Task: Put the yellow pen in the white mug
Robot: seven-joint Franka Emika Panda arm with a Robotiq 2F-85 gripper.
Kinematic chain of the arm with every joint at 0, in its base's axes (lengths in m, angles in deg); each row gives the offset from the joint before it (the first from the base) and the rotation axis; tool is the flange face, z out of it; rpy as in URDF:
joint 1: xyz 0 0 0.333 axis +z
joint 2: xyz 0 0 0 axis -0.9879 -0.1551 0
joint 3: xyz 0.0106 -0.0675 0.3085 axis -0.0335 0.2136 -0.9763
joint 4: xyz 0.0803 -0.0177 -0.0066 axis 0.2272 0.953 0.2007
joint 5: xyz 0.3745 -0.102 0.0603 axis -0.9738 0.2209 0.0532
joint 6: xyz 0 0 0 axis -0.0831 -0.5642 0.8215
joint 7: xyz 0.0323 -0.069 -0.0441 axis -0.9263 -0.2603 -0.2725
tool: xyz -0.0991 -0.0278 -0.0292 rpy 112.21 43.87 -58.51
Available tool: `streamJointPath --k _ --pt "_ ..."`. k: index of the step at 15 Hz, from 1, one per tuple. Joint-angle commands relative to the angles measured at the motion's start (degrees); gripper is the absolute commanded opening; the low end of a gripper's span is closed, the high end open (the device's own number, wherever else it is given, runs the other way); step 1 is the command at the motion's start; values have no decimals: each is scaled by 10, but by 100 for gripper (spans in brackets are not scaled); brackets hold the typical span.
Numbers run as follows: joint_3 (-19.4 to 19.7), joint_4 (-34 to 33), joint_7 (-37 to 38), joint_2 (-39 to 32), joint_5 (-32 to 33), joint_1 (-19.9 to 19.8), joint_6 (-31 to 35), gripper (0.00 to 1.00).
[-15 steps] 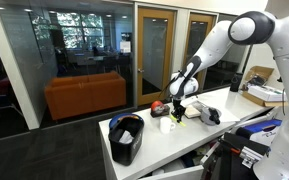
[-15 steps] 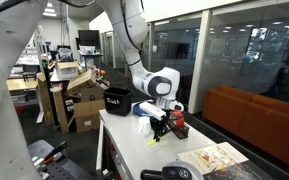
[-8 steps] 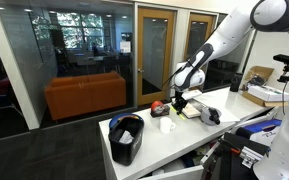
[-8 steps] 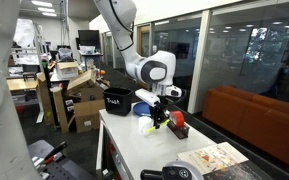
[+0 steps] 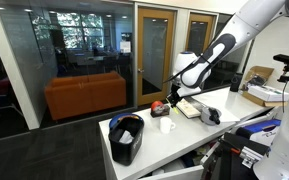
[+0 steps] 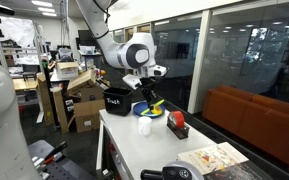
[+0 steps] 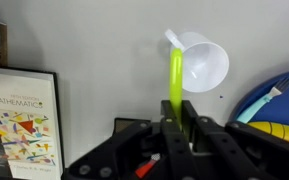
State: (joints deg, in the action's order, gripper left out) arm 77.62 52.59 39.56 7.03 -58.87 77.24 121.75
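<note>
Table (image 5: 189, 132): bears the white mug (image 7: 204, 62).
Black bin (image 5: 126, 138): well apart from the mug, at the table's end.
Gripper (image 7: 175, 122): raised above the mug, jaws clamped on the yellow pen (image 7: 175, 80).
Yellow pen: off the table, tip showing against the mug's rim by the handle — not inside.
Progress: pen grasped and lifted; centring over the opening, lowering and release seem left.

Noting, in an exterior view, gripper (image 5: 175, 97) hanging over white table (image 5: 179, 138), just above the white mug (image 5: 166, 125) (jaw state too small to judge). Recording black bin (image 5: 127, 138) standing at table end, red round object (image 5: 158, 107) lying near mug.
</note>
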Motion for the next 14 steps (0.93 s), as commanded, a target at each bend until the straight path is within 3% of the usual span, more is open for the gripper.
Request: streamJointPath --k 1,7,14 --pt "7 29 132 33 112 22 24 3" --pt "-8 36 306 33 235 23 53 3" --pt "10 36 487 13 407 32 93 3"
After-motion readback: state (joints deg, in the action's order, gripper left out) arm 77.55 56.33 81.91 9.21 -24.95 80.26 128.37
